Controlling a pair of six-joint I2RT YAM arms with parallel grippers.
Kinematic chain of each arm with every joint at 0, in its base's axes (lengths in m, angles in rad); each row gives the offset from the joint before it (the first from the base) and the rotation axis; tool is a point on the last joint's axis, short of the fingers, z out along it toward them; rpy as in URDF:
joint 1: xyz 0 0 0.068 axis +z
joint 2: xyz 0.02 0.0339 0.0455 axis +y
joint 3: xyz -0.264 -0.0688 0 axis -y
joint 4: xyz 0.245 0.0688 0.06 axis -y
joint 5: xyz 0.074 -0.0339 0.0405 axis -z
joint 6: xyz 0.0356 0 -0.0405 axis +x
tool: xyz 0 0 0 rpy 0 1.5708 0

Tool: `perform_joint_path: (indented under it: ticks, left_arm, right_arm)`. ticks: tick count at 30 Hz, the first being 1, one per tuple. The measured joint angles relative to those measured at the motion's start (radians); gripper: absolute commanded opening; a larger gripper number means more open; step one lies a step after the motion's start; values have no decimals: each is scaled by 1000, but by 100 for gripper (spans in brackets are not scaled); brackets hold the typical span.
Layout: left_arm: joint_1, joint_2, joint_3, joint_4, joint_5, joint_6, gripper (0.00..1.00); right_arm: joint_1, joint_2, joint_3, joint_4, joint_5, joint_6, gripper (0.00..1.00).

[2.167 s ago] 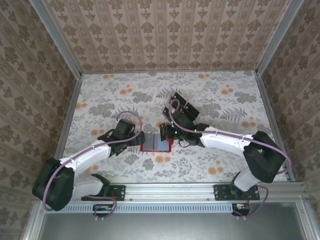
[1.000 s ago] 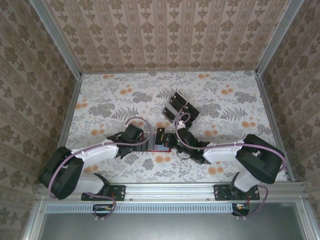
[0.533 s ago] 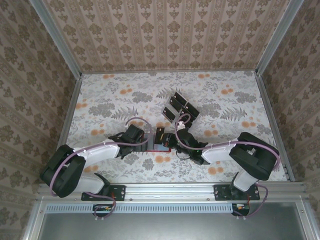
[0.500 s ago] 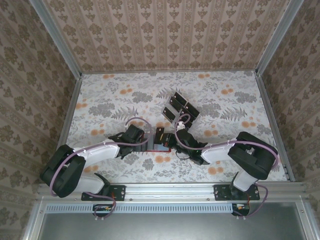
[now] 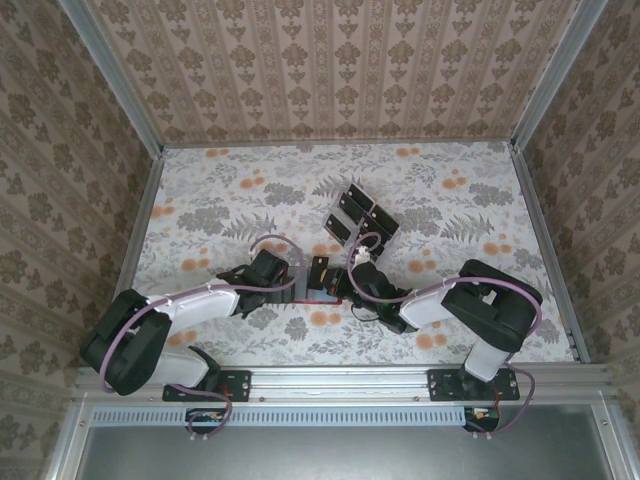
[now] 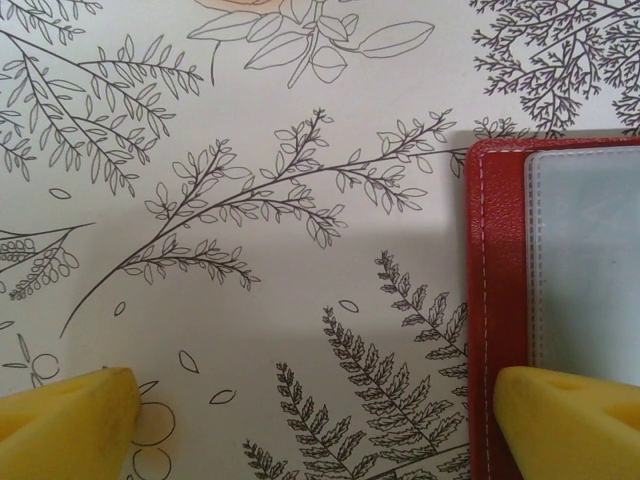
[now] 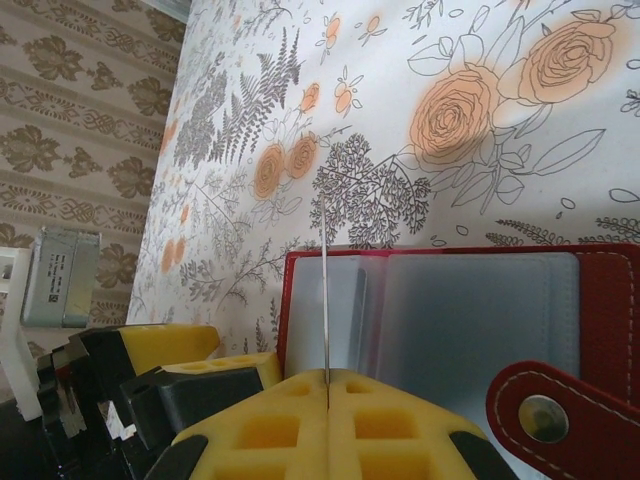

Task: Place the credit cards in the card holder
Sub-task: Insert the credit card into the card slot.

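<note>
Right claw: yellow pads pressed together on one credit card. The card is seen edge-on as a thin upright line rising from between the pads. It stands over the inner face of the card holder, near the holder's left pocket edge. Can't tell if the card's far edge is inside a pocket.

The card holder lies open and flat on the floral desk, between the two claws, close to the near edge. It has a red border, a greyish clear-pocket inside, and a snap strap at the lower right in the right wrist view.

Left claw: spread wide, gripping nothing. One fingertip sits over the holder's red stitched border. The other fingertip is over bare desk, well off the holder. Contact with the holder can't be told.

From above, the two claws face each other across the holder, with the held card showing as a dark upright strip between them. The other credit cards sit in a cluster farther back on the desk, apart from both claws.
</note>
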Motion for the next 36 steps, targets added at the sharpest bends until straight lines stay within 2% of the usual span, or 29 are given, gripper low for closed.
perform_joint_path:
  ticks: [36]
  left_arm:
    - [0, 0, -4, 7, 0, -3, 100]
  right_arm:
    - [6, 113, -12, 157, 9, 78, 0]
